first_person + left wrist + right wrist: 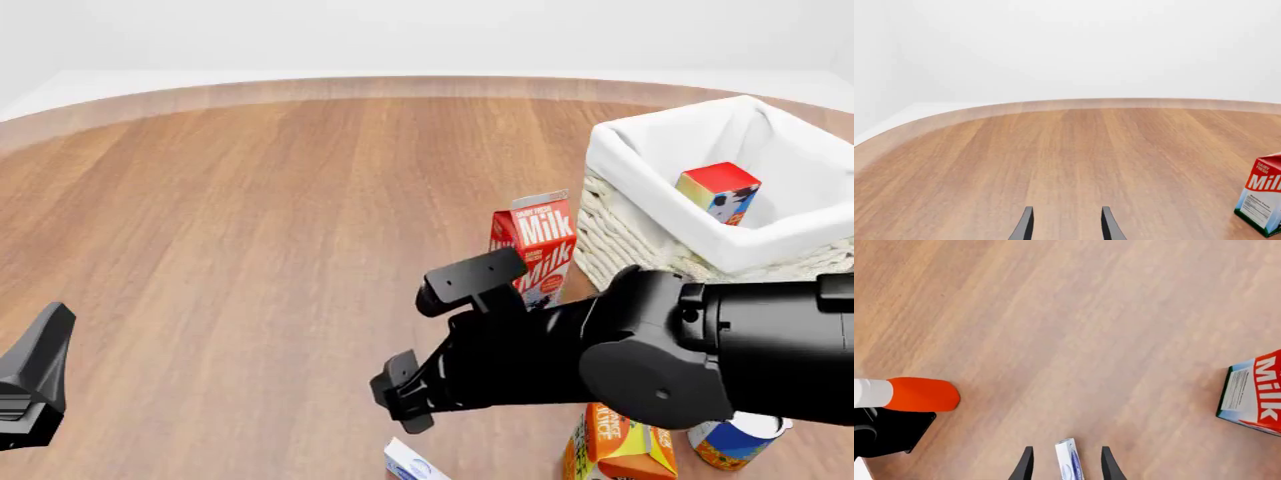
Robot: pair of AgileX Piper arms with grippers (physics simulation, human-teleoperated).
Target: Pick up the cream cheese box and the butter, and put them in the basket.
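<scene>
Done: butter (719, 192) lies inside the basket (641, 165), at 2 o'clock on the desk (267, 220)
Left: cream cheese box (411, 462), on the desk at 6 o'clock, not yet lifted
Right tool (1065, 466): spread, fingers either side of the box, no pinch visible
Left tool (1065, 225): spread, holding nothing
Progress: judged about half

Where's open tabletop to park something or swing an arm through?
Free: the broad bare wood left of the milk carton, out to the table's far edge. Crowded: near right, where milk carton, basket, orange juice carton, a can, cream cheese box and right claw bunch together.
</scene>
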